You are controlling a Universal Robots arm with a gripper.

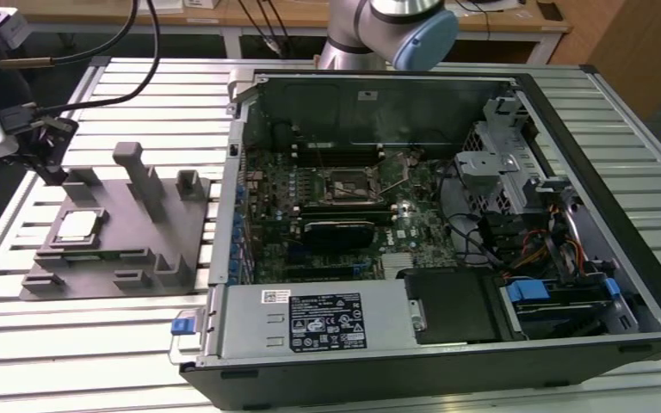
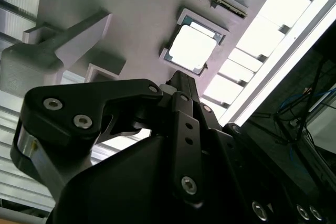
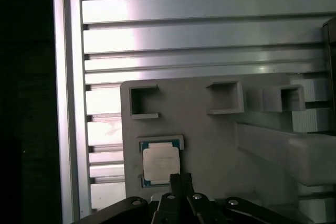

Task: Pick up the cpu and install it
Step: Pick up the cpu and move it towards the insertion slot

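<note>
The cpu (image 1: 78,228), a pale silvery square chip, lies flat in a recess of the gray slotted fixture (image 1: 135,254) at the exterior view's left. My gripper (image 1: 52,175) hangs above the fixture, a little behind the chip and apart from it. In the first wrist view the cpu (image 3: 160,163) sits just beyond my gripper (image 3: 179,178), whose fingers are pressed together with nothing between them. The second wrist view shows the cpu (image 2: 193,47) past my gripper (image 2: 178,78). The metal-framed socket (image 1: 348,183) sits on the motherboard inside the open computer case (image 1: 606,189).
Upright posts of the fixture (image 1: 135,163) rise beside my gripper. The case wall (image 1: 230,215) stands just beyond the fixture toward the exterior view's right. A power supply (image 1: 307,318) fills the case's front. Cables (image 1: 113,86) trail from the wrist. The ribbed aluminium table (image 1: 78,344) surrounds everything.
</note>
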